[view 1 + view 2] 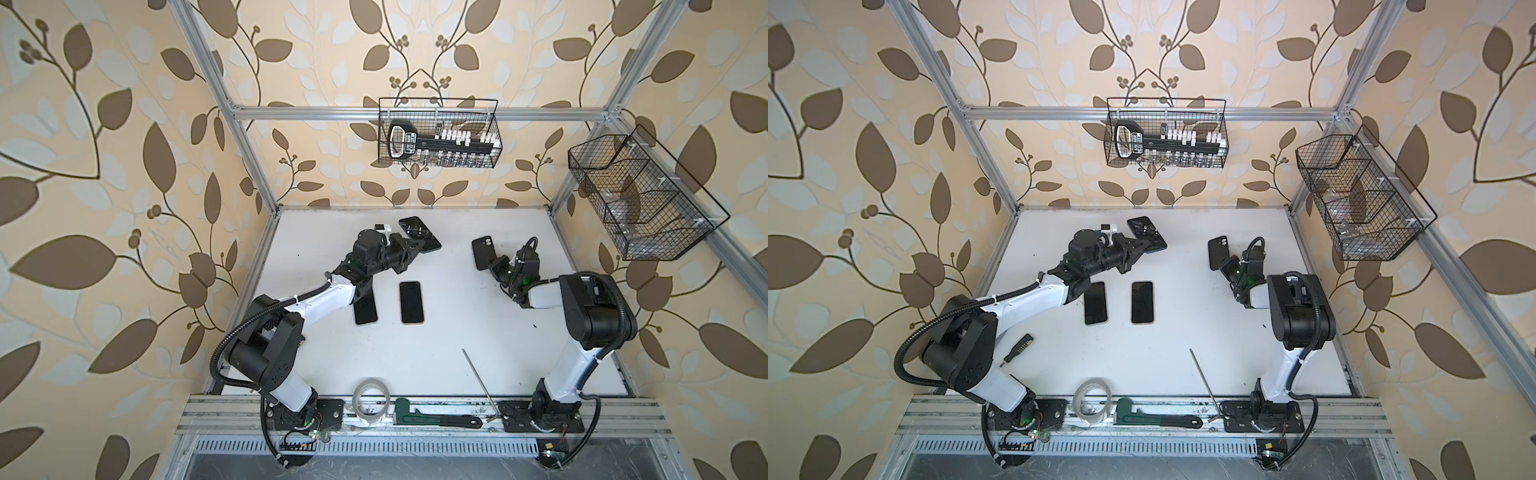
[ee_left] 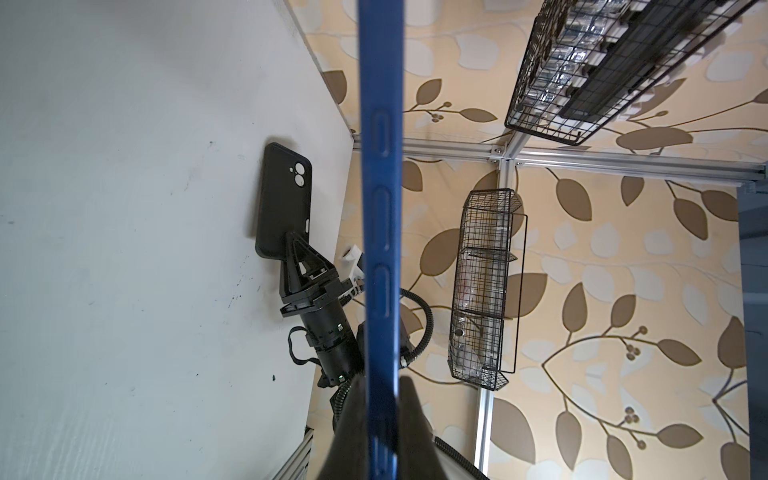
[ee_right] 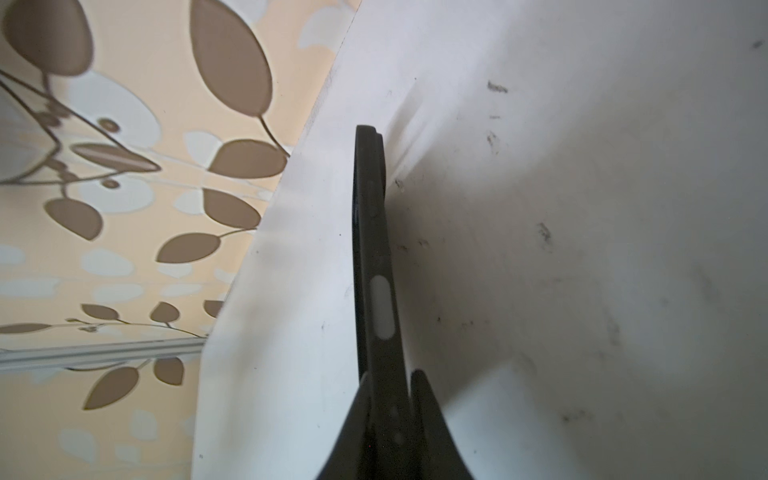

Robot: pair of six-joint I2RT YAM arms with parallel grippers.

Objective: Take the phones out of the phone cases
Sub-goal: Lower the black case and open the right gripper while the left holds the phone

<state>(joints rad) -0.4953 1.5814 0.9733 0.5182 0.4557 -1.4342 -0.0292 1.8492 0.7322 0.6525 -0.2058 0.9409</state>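
Pinching phone (image 2: 380, 187) between left fingers (image 2: 348, 436)

Left: phone (image 1: 419, 233); right: phone case (image 1: 482, 252), perhaps touching table (image 1: 436, 353).

The left arm (image 1: 316, 299) and right arm (image 1: 569, 374) were built alike: glossy white link shells set between bulky matte-black joint housings (image 1: 590, 311), the left shoulder housing dotted with small round holes. A ribbed black cable conduit (image 1: 232, 332) ran along each arm, fastened with white zip ties (image 1: 296, 297). Each arm ended in a flat black base plate (image 1: 330, 413), with thin red wires (image 1: 563, 434) and a small board (image 1: 314, 435) lit green nearby. The right gripper (image 2: 291, 239) had black tapering fingers (image 2: 301, 259) of open triangular trusswork on a ribbed cylindrical wrist (image 2: 328, 332) bearing green lights. A white printed bracket (image 1: 384, 228) sat on the left wrist.
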